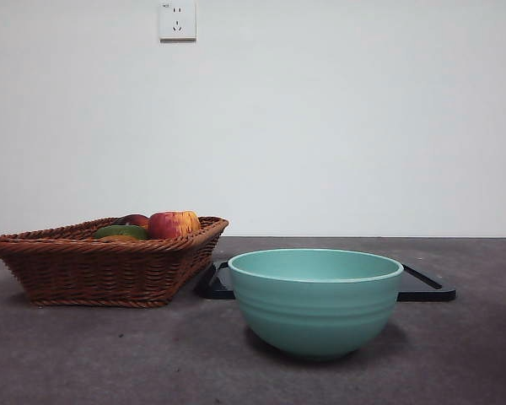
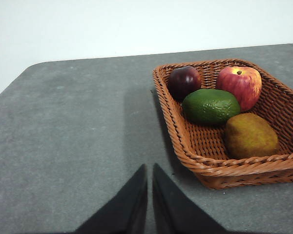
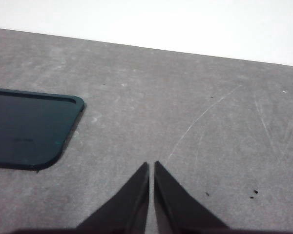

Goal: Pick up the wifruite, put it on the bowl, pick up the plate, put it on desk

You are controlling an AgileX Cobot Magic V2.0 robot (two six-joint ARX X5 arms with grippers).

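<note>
The wifruite, a dull brownish-orange oval, lies in the near corner of a brown wicker basket in the left wrist view. My left gripper hovers shut over the bare desk beside the basket, apart from it. The teal-green bowl stands empty on the desk in the front view. Behind it lies the plate, flat, black and rectangular; one of its corners shows in the right wrist view. My right gripper is shut above the desk, to the side of that corner.
In the basket also lie a green fruit, a red-and-yellow apple and a dark red fruit. A white wall with a socket closes the back of the desk.
</note>
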